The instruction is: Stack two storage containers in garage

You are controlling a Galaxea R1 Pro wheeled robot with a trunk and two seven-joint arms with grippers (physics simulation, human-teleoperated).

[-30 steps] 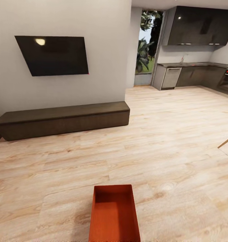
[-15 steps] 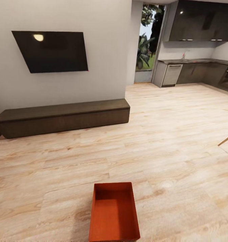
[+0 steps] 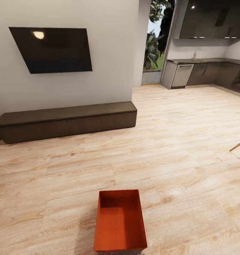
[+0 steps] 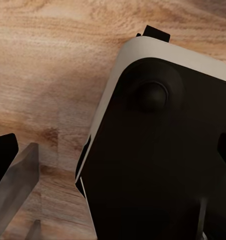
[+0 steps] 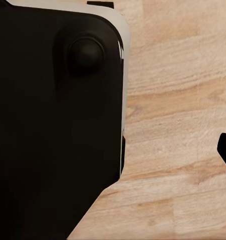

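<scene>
On the living room's wood floor (image 3: 176,141), an empty bin (image 3: 120,221) at 6 o'clock looks light, stiff, rim-graspable; neither gripper's state can be told.

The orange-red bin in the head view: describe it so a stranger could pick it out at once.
Start at the black TV on the grey wall, drop to the long dark-brown cabinet beneath it, then come forward across the pale wood-plank floor. The storage container sits there alone: open-topped, rectangular, empty, and the one bright orange-red thing among browns and greys.
</scene>
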